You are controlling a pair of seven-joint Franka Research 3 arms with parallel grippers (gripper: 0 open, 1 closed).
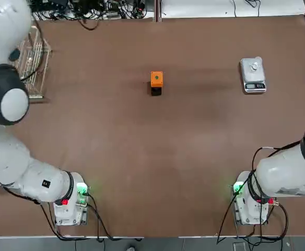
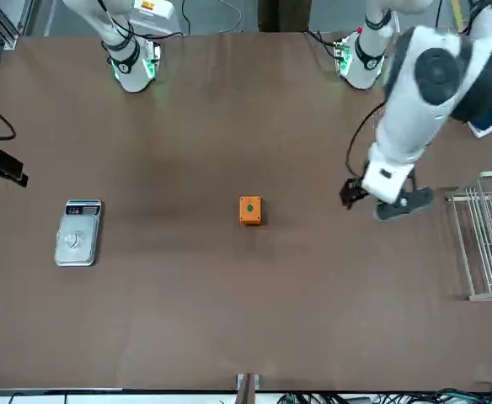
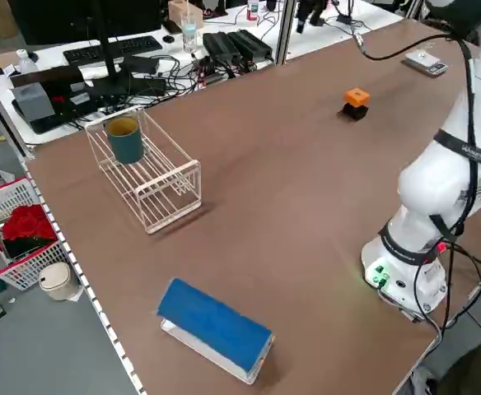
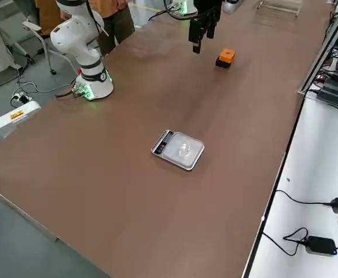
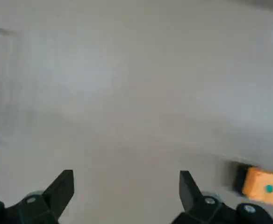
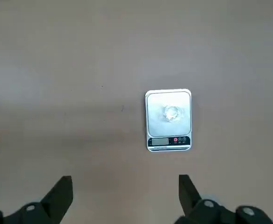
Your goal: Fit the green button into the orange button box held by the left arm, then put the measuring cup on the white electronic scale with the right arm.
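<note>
Left pincer (image 5: 125, 191) empty with fingers spread, right pincer (image 6: 122, 196) empty, fingers spread wide

A robotics lab: two bench-mounted arms (image 1: 32, 178), cluttered cables (image 3: 183, 70), power supplies (image 3: 236, 45).

Both arms glossy white, rounded segments; left arm (image 1: 16, 157) has dark grey joint band with white end cap; right arm (image 1: 293, 167) similar; green lights, red spot on each base; black cables trail off bases; black wedge-shaped fingers (image 5: 61, 189), possibly small screws near roots.
</note>
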